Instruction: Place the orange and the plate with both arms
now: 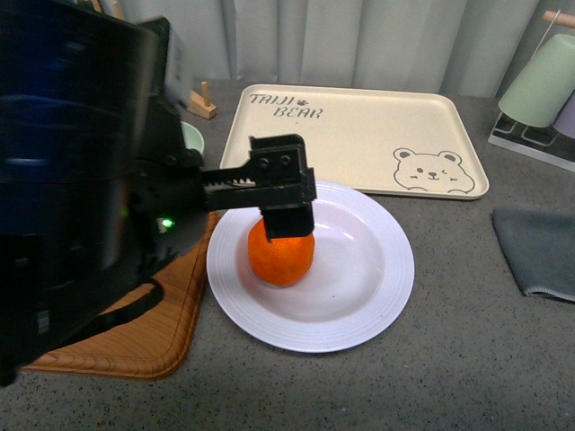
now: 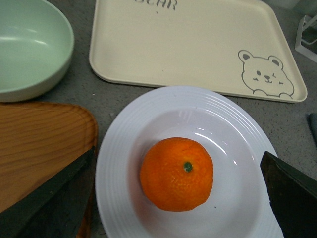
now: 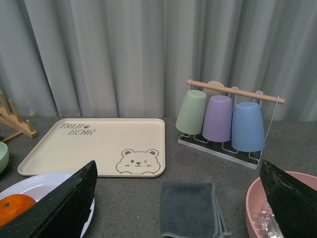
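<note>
The orange point(image 1: 280, 254) lies in the left part of the pale plate point(image 1: 377, 269) on the grey table. My left gripper point(image 1: 286, 214) hangs open just above the orange, one black finger overlapping its top. In the left wrist view the orange point(image 2: 176, 173), green stem spot up, sits apart from and between the spread fingers of the left gripper point(image 2: 177, 153), on the plate point(image 2: 233, 144). My right gripper point(image 3: 178, 168) is open and empty, off to the right and out of the front view. Its view catches the orange point(image 3: 14, 208) and plate rim point(image 3: 37, 182) at one edge.
A beige bear tray point(image 1: 359, 135) lies behind the plate. A wooden tray point(image 1: 153, 332) touches the plate's left side, with a mint-green bowl point(image 2: 29, 49) behind it. A grey cloth point(image 1: 539, 247), a cup rack point(image 3: 223, 119) and a pink bowl point(image 3: 260, 208) are to the right.
</note>
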You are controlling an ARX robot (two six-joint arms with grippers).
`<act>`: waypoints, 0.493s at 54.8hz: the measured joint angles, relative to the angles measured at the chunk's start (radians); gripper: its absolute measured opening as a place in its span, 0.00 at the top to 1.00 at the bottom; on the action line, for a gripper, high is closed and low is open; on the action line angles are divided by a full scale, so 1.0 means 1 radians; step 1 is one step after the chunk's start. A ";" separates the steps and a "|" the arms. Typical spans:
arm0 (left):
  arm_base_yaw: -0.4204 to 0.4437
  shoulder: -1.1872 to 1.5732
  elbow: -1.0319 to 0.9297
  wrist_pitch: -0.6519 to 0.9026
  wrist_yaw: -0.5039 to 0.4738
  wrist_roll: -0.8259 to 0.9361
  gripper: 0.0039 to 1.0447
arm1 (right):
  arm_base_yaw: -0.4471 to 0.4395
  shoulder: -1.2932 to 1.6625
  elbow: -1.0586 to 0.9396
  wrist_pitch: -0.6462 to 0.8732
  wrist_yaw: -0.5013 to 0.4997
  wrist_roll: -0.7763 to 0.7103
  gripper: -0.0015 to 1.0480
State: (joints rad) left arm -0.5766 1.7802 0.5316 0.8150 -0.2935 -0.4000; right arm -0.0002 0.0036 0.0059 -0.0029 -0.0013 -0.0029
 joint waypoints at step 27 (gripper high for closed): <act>0.100 -0.948 -0.409 -0.484 -0.300 0.030 0.06 | 0.000 0.000 0.000 0.000 0.000 0.000 0.09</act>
State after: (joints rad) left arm -0.4763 0.8322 0.1223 0.3305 -0.5938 -0.3702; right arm -0.0002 0.0036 0.0059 -0.0029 -0.0013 -0.0029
